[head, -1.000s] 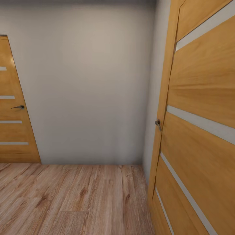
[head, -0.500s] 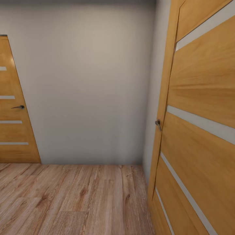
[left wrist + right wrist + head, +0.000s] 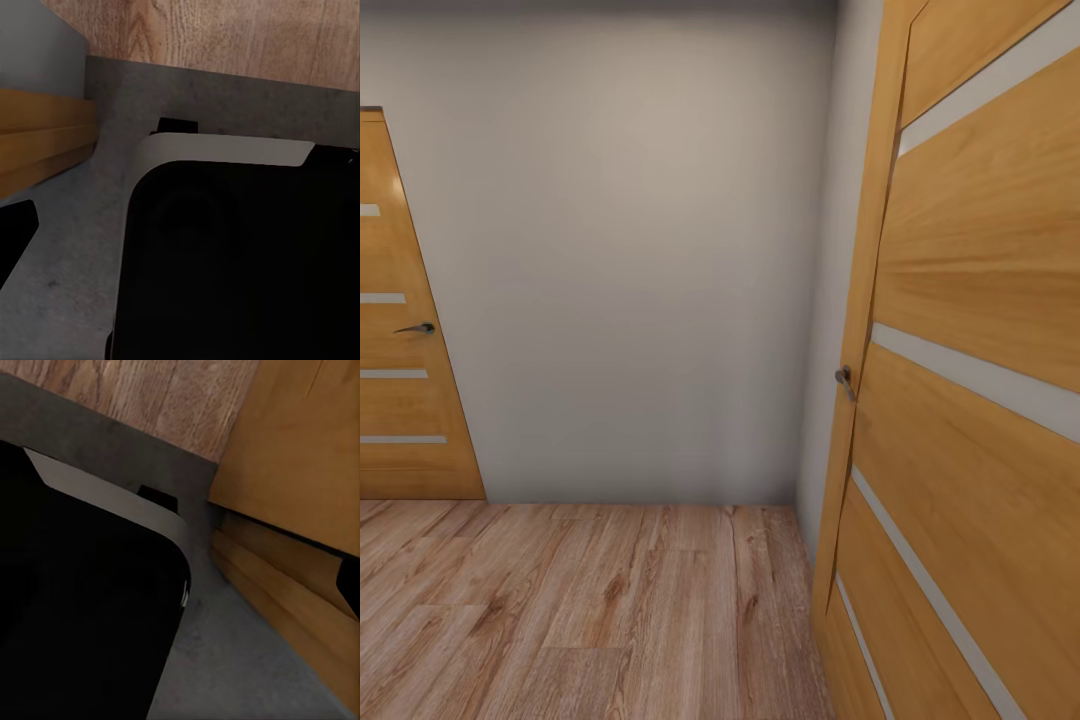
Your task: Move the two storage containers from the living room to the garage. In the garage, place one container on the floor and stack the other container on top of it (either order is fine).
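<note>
Plain grey wall point(image 3: 630, 260) ahead, wood-plank flooring point(image 3: 580, 610) below. Open wood-panelled door point(image 3: 970, 400) close at right, second door point(image 3: 400, 330) far left. Concrete floor point(image 3: 67, 247) beneath the robot's base point(image 3: 240, 262). Finger state: cannot tell.

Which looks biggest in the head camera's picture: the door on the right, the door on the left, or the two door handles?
1. Right door: largest, though it stands nearest the camera, which swells it.
2. Left door: smaller, partly cut off by the picture's edge.
3. Left door's handle and right door's handle: both tiny, too alike to rank.
</note>
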You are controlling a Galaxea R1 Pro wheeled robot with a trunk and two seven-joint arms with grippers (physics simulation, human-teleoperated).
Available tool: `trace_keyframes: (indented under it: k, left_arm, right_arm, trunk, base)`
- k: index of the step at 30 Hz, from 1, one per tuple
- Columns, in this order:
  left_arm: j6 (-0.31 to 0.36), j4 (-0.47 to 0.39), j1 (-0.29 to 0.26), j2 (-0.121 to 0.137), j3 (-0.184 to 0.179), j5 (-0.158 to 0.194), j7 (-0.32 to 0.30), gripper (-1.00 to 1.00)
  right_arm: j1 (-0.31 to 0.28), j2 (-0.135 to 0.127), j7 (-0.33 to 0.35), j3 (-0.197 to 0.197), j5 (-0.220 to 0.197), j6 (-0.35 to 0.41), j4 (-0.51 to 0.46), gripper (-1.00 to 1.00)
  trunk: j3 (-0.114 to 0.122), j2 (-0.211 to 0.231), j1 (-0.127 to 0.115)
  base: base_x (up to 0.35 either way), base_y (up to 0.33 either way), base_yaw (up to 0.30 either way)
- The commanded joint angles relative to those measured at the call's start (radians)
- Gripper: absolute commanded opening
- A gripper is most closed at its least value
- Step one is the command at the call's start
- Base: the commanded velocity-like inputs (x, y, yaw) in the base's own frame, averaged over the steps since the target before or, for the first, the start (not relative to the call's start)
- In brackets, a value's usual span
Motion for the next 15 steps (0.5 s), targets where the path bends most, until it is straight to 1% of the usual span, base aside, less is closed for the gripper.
trace_keyframes:
  k: [1, 15]
  left_arm:
    - [-0.002, 0.0, 0.0, 0.0, 0.001, 0.009, 0.0, 1.0]
    - [-0.002, 0.0, 0.0, 0.0, 0.001, 0.008, -0.002, 1.0]
  right_arm:
    - [-0.001, 0.001, -0.001, 0.008, -0.01, -0.006, 0.003, 1.0]
    - [-0.001, 0.004, 0.001, 0.01, -0.008, -0.004, 0.003, 1.0]
  trunk:
    - [-0.001, -0.001, 0.0]
    - [-0.001, -0.001, 0.0]
  base:
    - [0.0, 0.0, 0.0]
    - [0.0, 0.0, 0.0]
